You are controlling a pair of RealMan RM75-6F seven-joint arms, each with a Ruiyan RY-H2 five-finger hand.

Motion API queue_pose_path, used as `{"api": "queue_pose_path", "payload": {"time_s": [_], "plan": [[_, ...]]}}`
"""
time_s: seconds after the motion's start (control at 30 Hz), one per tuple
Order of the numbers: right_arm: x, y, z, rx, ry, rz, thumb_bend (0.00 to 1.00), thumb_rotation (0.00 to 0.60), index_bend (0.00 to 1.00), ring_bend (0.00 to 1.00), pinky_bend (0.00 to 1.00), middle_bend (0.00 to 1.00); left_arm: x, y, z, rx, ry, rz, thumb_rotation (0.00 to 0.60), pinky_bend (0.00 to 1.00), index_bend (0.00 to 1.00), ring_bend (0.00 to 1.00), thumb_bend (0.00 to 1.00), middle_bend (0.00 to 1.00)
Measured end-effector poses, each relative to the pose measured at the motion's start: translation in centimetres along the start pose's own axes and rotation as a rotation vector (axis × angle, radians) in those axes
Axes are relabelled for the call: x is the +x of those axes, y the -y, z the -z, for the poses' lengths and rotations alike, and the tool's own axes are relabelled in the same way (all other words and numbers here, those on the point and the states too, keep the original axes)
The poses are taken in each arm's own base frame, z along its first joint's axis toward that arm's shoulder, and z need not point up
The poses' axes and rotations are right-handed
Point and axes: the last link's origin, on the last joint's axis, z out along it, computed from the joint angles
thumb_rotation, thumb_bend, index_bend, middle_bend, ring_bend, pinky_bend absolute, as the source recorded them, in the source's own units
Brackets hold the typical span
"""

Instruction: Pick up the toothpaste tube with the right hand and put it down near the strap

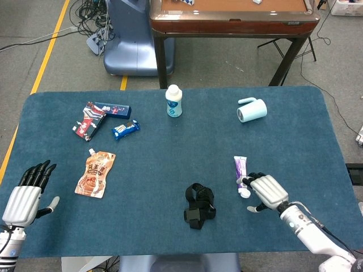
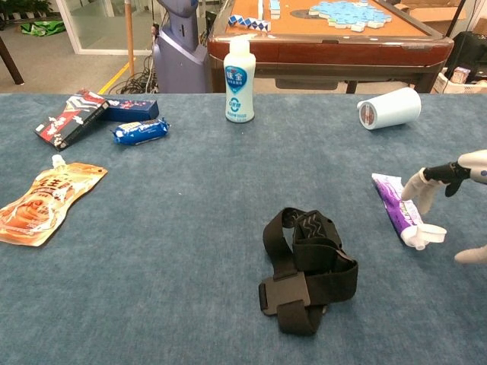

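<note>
Lying flat on the tabletop (image 1: 170, 164), the toothpaste tube (image 1: 239, 169) is sitting at 2 o'clock of the strap (image 1: 199, 205). The right hand (image 1: 265, 191) is hovering just above it, fingers (image 2: 417, 185) spread, gripping nothing. The tube is likely handling as light, soft and slippery; mid-body is offering the best hold.

My head camera is looking steeply down from high above the near edge, taking in the whole blue tabletop (image 1: 170, 147), the floor beyond it and both my hands at the bottom corners. My chest camera is sitting low and close, facing forward across the cloth toward the wooden table (image 2: 327, 38) behind. Both are sharing the middle of the scene: the black strap (image 1: 198, 206) (image 2: 306, 270), the white bottle (image 1: 174, 101) (image 2: 240, 80) and the toothpaste tube (image 1: 240, 171) (image 2: 396, 207) by my right fingers (image 2: 417, 185).
</note>
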Motion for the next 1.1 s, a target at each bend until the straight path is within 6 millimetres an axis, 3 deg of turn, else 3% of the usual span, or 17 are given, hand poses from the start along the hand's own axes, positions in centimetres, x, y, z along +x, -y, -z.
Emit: {"api": "queue_pose_path", "payload": {"time_s": [0.23,0.4,0.77,1.1], "plan": [[1.2,-1.9,-1.0,-0.034,-0.057,0.123,0.13,0.6,0.25,0.21,0.25,0.35,0.2,0.2,0.2,0.008,-0.007,0.0,0.6,0.04,0.0,0.0,0.29,0.0],[1.4,-3.5,-2.3,-0.07,-0.086,0.224,0.0,0.6,0.25,0.21,0.25,0.33,0.2,0.1,0.2,0.007,-0.008,0.001,0.6,0.04,0.0,0.0,0.29,0.0],[0.2,-3.2,-4.8,-0.068,-0.168,0.305,0.0,0.6,0.25,0.21,0.25,0.31,0.5,0.2,0.4,0.012,-0.012,-0.003,0.6,0.04,0.0,0.0,0.29,0.0],[-1.2,-2.7,-5.4,-0.032,-0.144,0.387,0.0,0.6,0.25,0.2,0.25,0.29,0.5,0.3,0.5,0.013,-0.012,-0.002,0.6,0.04,0.0,0.0,0.29,0.0]]}}
